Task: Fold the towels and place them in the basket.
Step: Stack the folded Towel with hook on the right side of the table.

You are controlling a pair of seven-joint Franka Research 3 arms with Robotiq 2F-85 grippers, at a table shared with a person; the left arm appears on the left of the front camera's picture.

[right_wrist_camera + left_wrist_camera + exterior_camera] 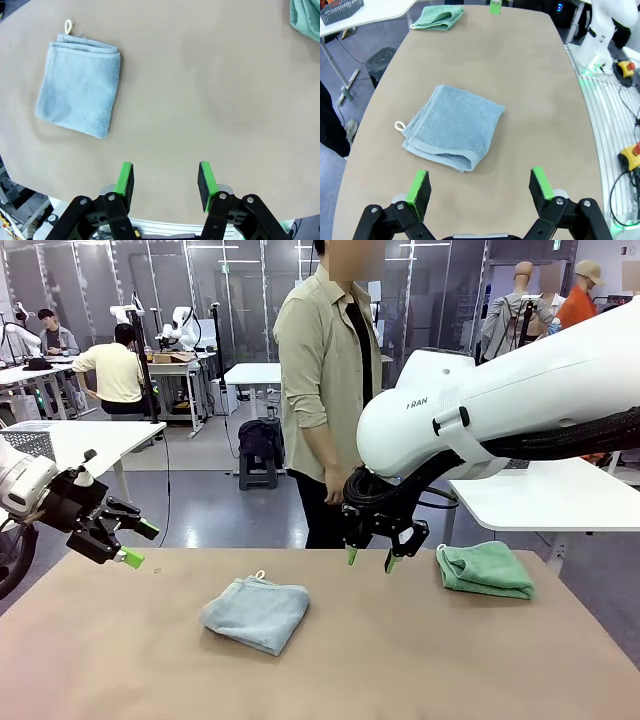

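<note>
A pale blue towel (255,612) (452,127) (80,92) lies folded in a square near the table's middle, its small white loop toward the far side. Folded at the far right of the table is a mint green towel (485,568) (437,17) (307,20). My left gripper (138,545) (482,192) hovers open above the table's left end, well clear of the blue towel. Between the two towels, my right gripper (370,558) (165,180) hangs open above the table with nothing between its fingers. The dark grey mesh basket (340,10) stands on a white side table beyond the green towel.
A person (325,390) stands at the far side of the brown table (400,660), arms down. White side tables (545,500) flank the table's far corners. Cables and a red stop button (632,155) lie on the ribbed metal surface on the robot's side.
</note>
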